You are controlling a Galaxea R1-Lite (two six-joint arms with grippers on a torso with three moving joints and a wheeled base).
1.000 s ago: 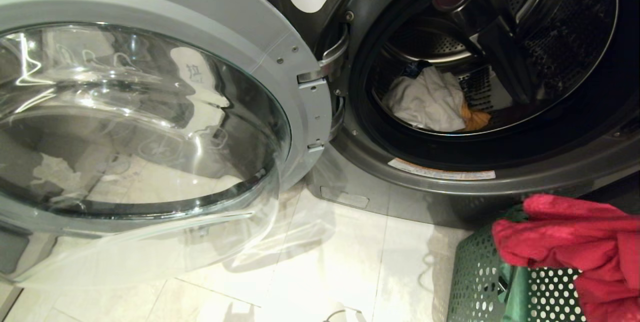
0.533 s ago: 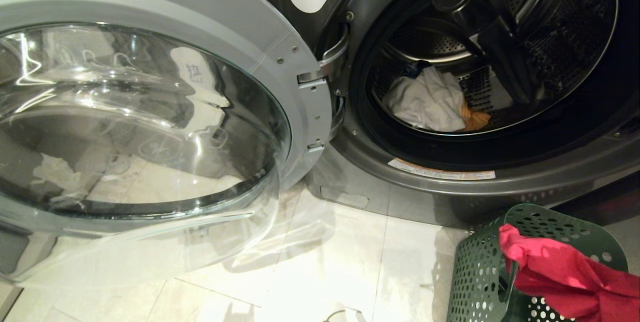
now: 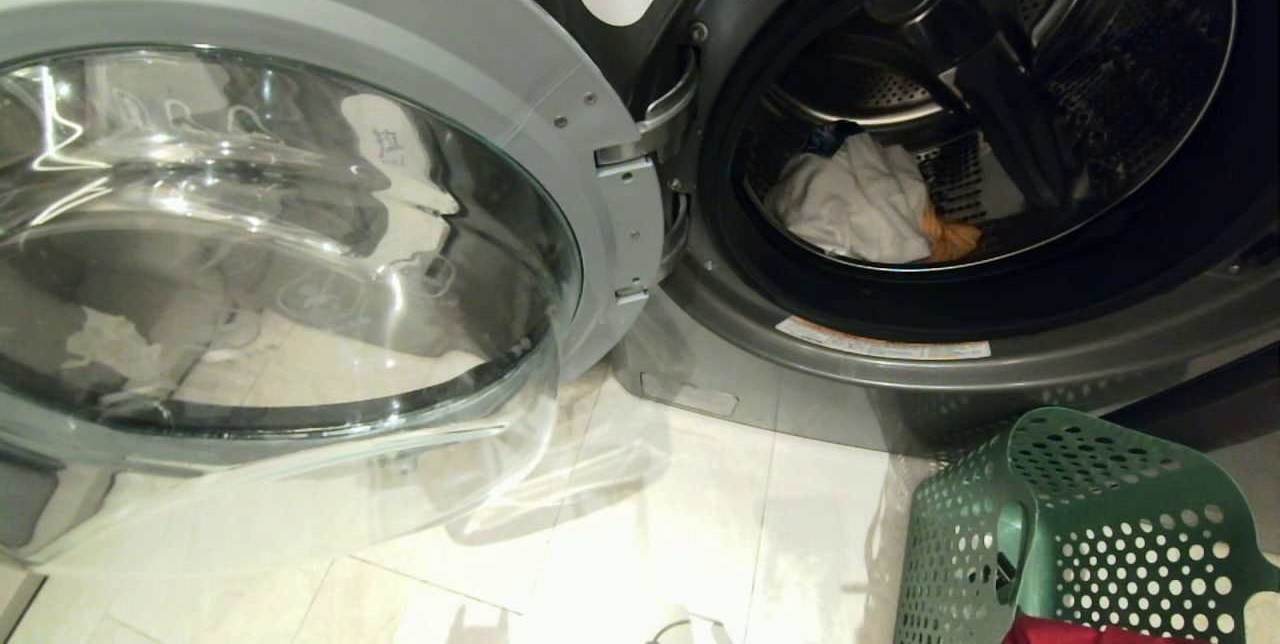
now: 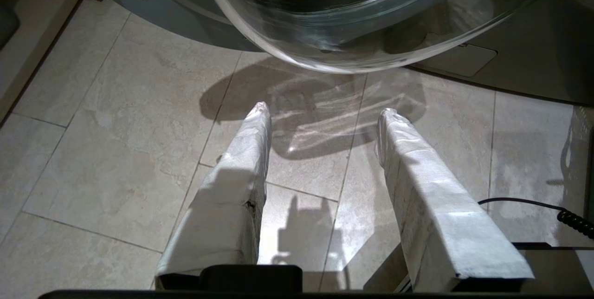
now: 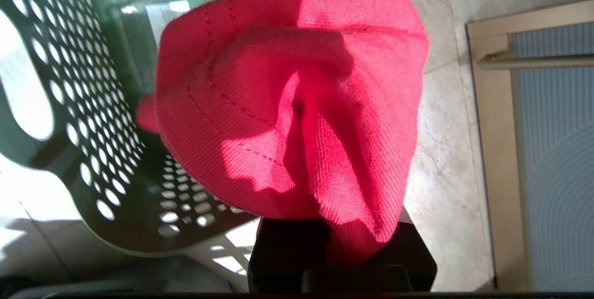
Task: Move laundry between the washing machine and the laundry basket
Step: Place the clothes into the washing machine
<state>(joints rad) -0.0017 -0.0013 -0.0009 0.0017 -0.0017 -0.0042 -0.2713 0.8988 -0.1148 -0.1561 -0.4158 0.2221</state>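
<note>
Tiled floor [image 3: 650,524]; left gripper [image 4: 322,115] parked beneath glass door [image 3: 280,244], its fingers apart, empty. Washing machine [image 3: 900,354] drum holds white-grey garment [image 3: 860,204]. Right gripper clamps red-pink garment [image 5: 297,104] above laundry basket [image 5: 60,104].

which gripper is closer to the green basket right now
Right. The right gripper, shut on the red garment, hangs over the laundry basket; the left gripper hovers over floor tiles by the glass door.
</note>
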